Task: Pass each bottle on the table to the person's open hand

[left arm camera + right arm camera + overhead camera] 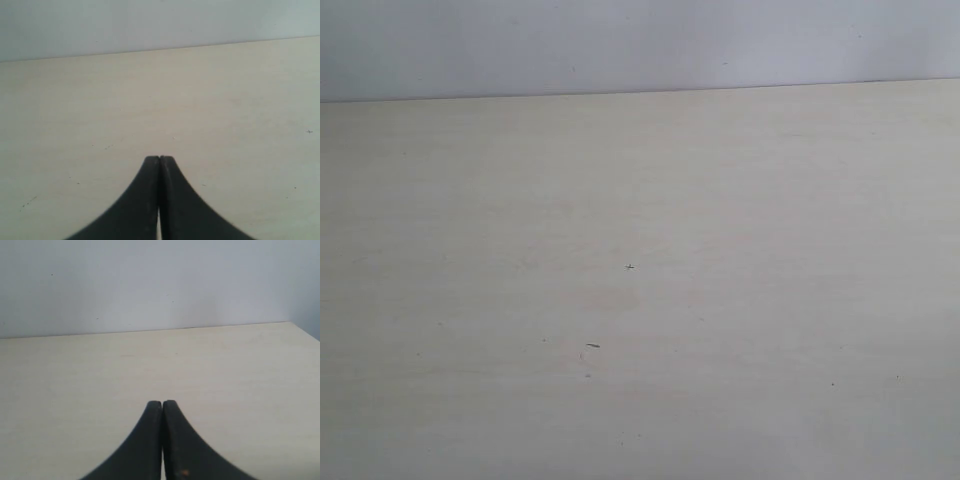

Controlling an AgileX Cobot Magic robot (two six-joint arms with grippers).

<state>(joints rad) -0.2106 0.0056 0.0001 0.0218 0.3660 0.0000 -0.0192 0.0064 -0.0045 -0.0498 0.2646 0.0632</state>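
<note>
The pale beige table (pixel 640 300) fills the exterior view, bare but for a few tiny dark specks. No bottle shows in any view, and the person's open hand is out of view too. In the left wrist view my left gripper (pixel 159 158) is shut, its two black fingertips pressed together with nothing between them, above the table (pixel 225 110). In the right wrist view my right gripper (pixel 162 402) is likewise shut on nothing, over the table (pixel 75 375). Neither gripper appears in the exterior view.
The table's far edge (pixel 640 92) meets a plain pale grey wall (pixel 640 40). In the right wrist view a corner of the table (pixel 295 326) shows at the far end.
</note>
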